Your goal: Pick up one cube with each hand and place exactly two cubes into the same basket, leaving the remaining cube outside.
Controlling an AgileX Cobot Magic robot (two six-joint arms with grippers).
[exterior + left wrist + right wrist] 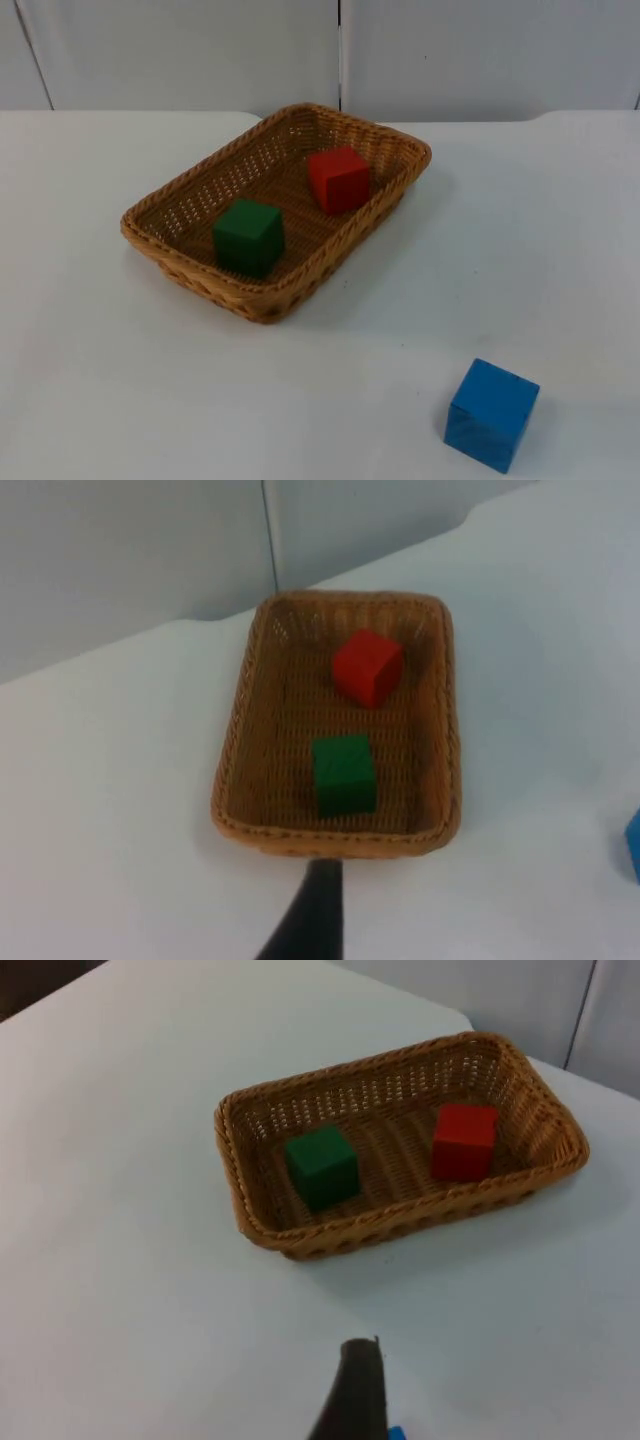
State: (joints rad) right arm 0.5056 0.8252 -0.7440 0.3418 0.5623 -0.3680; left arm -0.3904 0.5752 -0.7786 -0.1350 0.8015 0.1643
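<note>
My green cube point(248, 236) and red cube point(338, 179) sit in the wicker basket point(190, 268); the blue cube point(491, 413) stays outside at lower right, as required. I cannot tell either gripper's opening.

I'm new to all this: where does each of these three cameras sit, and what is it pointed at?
Top view: fixed above the table, looking down and forward at the basket and blue cube; none of the robot's body.
Left wrist view: on the left arm, facing the basket's short end; one black fingertip.
Right wrist view: on the right arm, facing the basket's long side; one black fingertip.
All three share the green cube and red cube lying apart inside the basket.
</note>
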